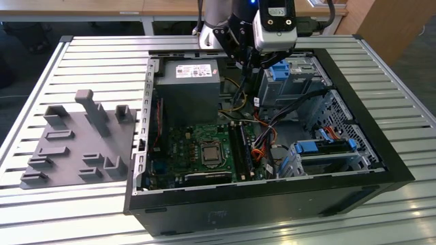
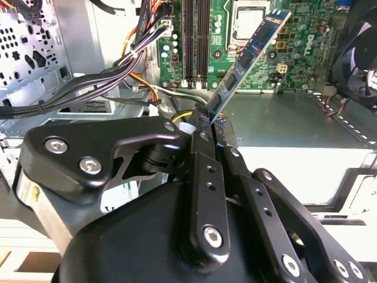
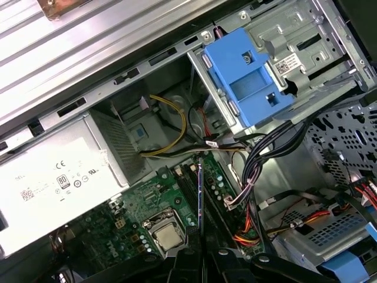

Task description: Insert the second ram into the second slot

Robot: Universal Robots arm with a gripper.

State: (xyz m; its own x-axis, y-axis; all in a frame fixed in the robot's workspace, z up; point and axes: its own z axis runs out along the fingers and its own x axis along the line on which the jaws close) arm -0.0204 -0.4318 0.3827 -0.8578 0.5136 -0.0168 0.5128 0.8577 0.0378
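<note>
Gripper (image 2: 207, 125): clenched on the second ram (image 2: 250, 53), grasped at one end, as seen in the second wrist view.
Second ram: dark-blue stick, tilted, with its free end over the motherboard (image 2: 294, 53). It is held apart from the memory slots (image 2: 196, 35).
Computer case (image 1: 272, 186): open, resting on the slatted worktop (image 1: 95, 56).
Grey fixture tray (image 1: 68, 153): beside the case, on the exterior view's left.

1. In the exterior view, a white label (image 1: 193, 71) lies on the power supply (image 1: 187, 99), at twelve o'clock from the processor socket (image 1: 210, 152). Its print is too fine to read.
2. In the second wrist view, a short white word (image 2: 310, 42) is printed on the green motherboard (image 2: 294, 68).
3. A pale label (image 2: 268, 29) on the second ram (image 2: 244, 65) is too small to read.
4. In the first wrist view, a white barcode sticker (image 3: 287, 63) sits on the drive cage (image 3: 321, 32).
</note>
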